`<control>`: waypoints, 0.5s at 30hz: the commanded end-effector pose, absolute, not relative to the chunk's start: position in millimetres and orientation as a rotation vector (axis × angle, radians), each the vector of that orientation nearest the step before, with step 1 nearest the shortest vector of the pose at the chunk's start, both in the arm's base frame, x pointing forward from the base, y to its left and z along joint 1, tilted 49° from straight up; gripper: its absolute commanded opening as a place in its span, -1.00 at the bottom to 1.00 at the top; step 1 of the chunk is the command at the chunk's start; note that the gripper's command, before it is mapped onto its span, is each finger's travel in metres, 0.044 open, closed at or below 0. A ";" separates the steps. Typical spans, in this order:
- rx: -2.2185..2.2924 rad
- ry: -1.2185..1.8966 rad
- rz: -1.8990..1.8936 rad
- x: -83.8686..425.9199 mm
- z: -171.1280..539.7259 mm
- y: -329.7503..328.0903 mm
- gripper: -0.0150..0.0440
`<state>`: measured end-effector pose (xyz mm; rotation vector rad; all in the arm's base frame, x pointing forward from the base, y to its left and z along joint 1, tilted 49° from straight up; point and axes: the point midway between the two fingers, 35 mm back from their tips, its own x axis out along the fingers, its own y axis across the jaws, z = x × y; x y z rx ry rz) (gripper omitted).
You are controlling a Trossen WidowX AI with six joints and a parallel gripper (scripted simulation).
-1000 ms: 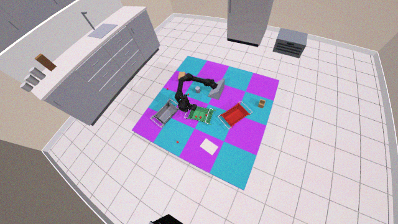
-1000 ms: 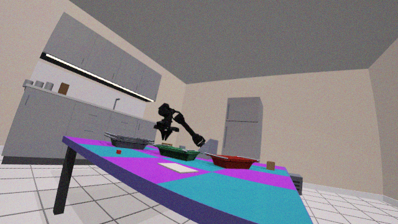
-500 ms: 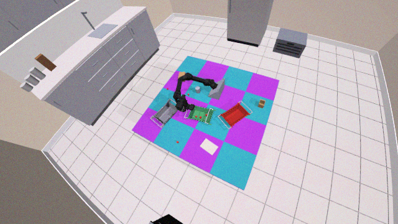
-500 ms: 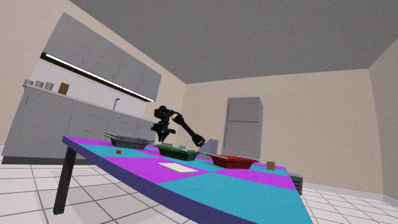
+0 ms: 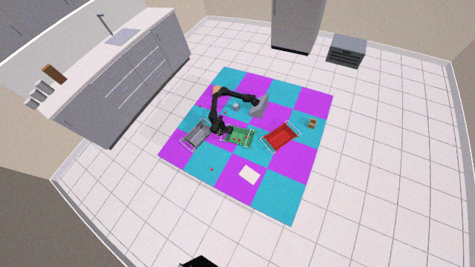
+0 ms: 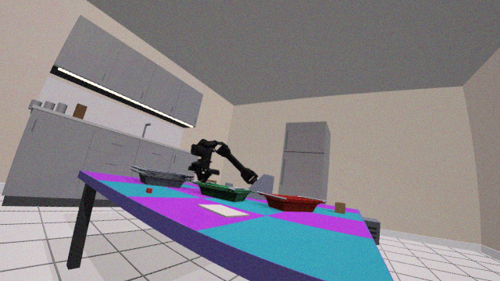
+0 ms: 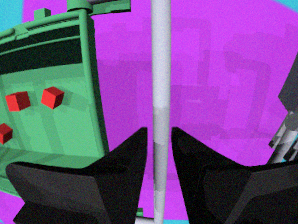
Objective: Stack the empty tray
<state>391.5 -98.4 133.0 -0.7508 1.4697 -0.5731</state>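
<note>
The green tray [image 5: 237,130] [image 6: 224,193] [image 7: 60,117] holds several small red blocks [image 7: 52,97]. Its right bar [image 5: 250,138] lies in across its top. Its left bar [image 7: 160,75] stands out past its left end. My gripper [image 7: 158,132] [image 6: 202,179] points down there, slightly open, with this bar between its fingertips but not clamped. A grey tray [image 5: 197,136] [image 6: 162,180] lies to the left, its edge also in the wrist view. A red tray [image 5: 280,137] [image 6: 293,204] with both bars out lies to the right and looks empty.
A grey wedge-shaped block [image 5: 260,105] and a small cylinder [image 5: 236,107] stand behind the green tray. A white card [image 5: 249,174] [image 6: 223,210] and a loose red block [image 5: 211,169] [image 6: 149,190] lie in front. A brown block [image 5: 312,123] [image 6: 340,208] stands right of the red tray.
</note>
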 end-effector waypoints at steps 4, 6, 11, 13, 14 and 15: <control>-0.759 1.475 -0.569 388.9 133.8 -85.9 -0.20; -0.759 1.476 -0.569 387.9 136.0 -76.4 -0.20; -0.759 1.476 -0.569 386.2 134.0 -62.7 -0.20; -0.759 1.476 -0.569 385.6 131.5 -57.9 -0.20; -0.758 1.476 -0.568 385.3 130.1 -55.7 -0.20; -0.758 1.476 -0.568 385.0 128.7 -53.8 -0.20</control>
